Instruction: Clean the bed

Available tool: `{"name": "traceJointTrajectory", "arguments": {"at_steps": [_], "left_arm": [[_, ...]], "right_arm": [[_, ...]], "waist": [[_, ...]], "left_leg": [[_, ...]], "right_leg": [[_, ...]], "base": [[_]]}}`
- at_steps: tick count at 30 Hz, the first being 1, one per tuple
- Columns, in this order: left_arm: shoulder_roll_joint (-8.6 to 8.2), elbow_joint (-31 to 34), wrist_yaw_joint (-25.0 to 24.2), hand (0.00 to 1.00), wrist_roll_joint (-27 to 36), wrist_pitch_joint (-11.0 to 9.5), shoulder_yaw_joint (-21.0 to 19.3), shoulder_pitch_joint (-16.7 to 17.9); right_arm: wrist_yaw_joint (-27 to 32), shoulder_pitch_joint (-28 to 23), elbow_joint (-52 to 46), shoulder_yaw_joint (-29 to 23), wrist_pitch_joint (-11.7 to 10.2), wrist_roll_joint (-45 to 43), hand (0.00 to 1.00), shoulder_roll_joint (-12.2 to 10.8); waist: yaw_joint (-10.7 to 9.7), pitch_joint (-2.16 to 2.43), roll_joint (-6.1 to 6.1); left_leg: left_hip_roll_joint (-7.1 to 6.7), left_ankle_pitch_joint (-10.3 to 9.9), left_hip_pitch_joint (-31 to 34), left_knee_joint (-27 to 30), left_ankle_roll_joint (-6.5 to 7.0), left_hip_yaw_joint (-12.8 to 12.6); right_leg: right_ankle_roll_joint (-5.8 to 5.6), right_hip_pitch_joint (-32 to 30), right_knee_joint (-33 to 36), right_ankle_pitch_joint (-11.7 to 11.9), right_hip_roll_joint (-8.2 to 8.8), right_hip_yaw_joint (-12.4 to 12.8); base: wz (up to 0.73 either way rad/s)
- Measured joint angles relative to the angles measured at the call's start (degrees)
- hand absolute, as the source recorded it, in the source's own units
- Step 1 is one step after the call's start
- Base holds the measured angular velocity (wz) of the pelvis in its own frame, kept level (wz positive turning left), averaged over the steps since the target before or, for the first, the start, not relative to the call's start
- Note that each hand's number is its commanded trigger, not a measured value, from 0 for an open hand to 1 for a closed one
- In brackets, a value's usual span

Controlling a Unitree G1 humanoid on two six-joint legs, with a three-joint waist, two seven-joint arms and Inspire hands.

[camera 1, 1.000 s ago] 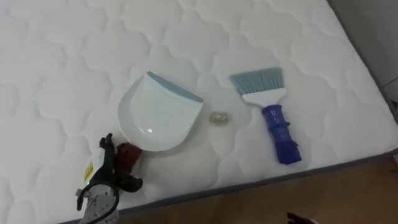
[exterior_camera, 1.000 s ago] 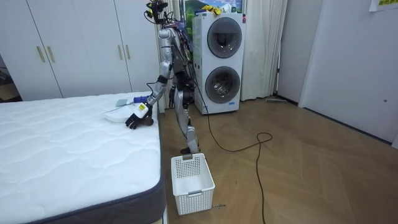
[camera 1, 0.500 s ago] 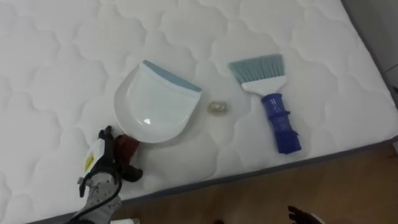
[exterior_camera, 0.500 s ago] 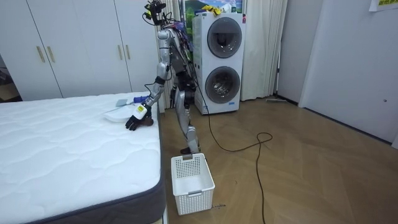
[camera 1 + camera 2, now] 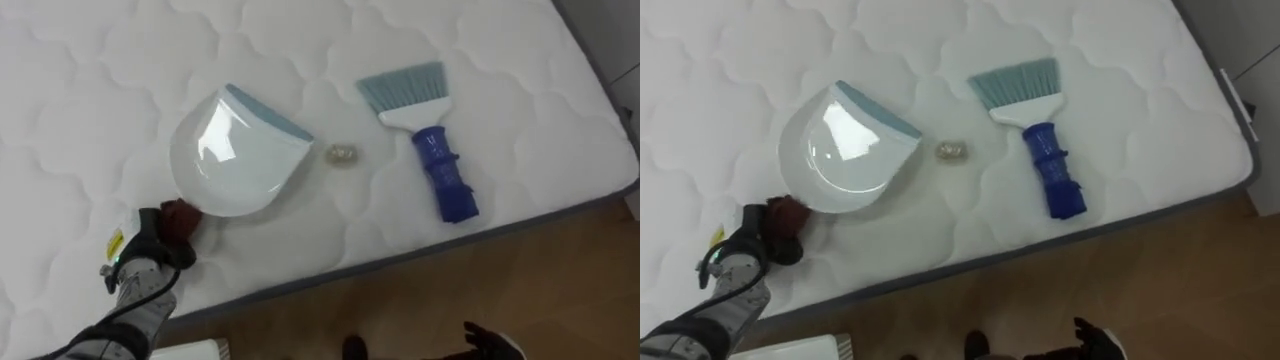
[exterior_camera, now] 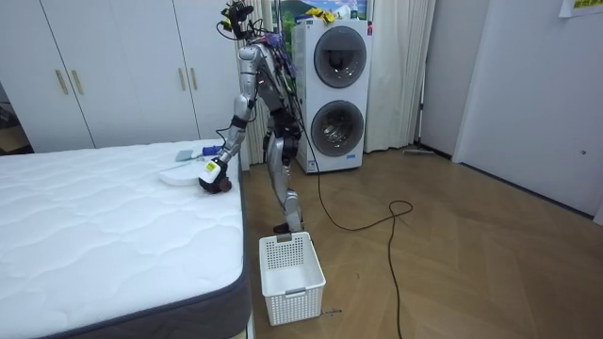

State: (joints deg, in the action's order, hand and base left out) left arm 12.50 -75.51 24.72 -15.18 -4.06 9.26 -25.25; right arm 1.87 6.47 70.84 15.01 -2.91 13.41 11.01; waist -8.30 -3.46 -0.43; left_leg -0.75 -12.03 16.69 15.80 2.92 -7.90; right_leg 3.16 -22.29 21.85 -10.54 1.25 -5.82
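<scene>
In the room view the robot stood at the side of the bed (image 6: 94, 235), near its corner, with its left arm reaching down to the mattress. The eye views gave the close detail. The left hand (image 5: 148, 245) was curled round the dark red handle (image 5: 180, 217) of the white dustpan (image 5: 235, 165), whose grey-blue lip faced a small crumpled scrap (image 5: 342, 154) (too small to say what it was). The scrap lay just beside the lip, between the pan and the brush (image 5: 435, 160). The brush rested apart from both, pale bristles pointing away from the robot and blue handle towards the bed's edge. The right hand (image 5: 492, 342) hung low over the wooden floor (image 5: 400, 300); it was open. The room view added the surroundings: a white basket (image 6: 290, 273) on the floor beside the bed, stacked washing machines (image 6: 334, 89) behind the robot, and a white wardrobe (image 6: 122, 71).
</scene>
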Motion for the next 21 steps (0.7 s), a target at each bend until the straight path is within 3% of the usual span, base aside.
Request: {"name": "traceJointTrajectory", "arguments": {"at_steps": [8,10,12,13,21], "left_arm": [[-0.65,-0.2,-0.8,1.00,0.0,0.5,-0.1,0.1],[-0.76,-0.4,-1.1,1.00,0.0,0.9,-0.1,0.1],[-0.75,-1.3,-2.1,1.00,0.0,1.5,-0.1,0.2],[-0.77,-1.4,-2.4,1.00,0.1,1.6,-0.1,0.4],[-0.56,-2.2,-3.3,1.00,2.1,1.4,0.2,1.0]], "right_arm": [[0.3,-0.1,-0.4,0.0,0.5,0.0,0.00,0.0],[0.5,-0.2,-0.5,0.0,0.6,0.0,0.00,0.0],[0.5,-0.5,-0.2,0.0,0.6,0.0,0.00,-0.1],[0.5,-0.5,-0.1,0.0,0.6,0.0,0.00,-0.1],[1.2,-0.9,0.5,0.0,0.4,4.3,0.00,0.2]], "waist": [[0.1,0.24,-0.10],[0.1,0.50,-0.10],[0.2,1.35,-0.10],[0.2,1.45,-0.10],[0.3,1.43,-0.06]], "left_leg": [[-0.04,0.0,0.8,1.6,0.06,0.0],[-0.04,0.0,0.8,1.6,0.06,0.0],[-0.04,0.0,0.7,1.6,0.06,0.0],[-0.04,0.0,0.6,1.6,0.07,0.0],[0.10,0.2,1.7,4.1,0.25,-0.8]], "right_leg": [[0.00,-0.4,1.0,0.0,0.38,-0.6],[0.00,-0.4,1.0,0.0,0.41,-0.7],[0.00,-0.4,1.0,0.0,0.42,-0.7],[0.00,-0.3,1.0,0.0,0.42,-0.7],[0.07,-0.7,1.8,0.0,0.74,-0.9]], "base": [[0.00],[0.00],[-0.02],[0.00],[-0.02]]}}
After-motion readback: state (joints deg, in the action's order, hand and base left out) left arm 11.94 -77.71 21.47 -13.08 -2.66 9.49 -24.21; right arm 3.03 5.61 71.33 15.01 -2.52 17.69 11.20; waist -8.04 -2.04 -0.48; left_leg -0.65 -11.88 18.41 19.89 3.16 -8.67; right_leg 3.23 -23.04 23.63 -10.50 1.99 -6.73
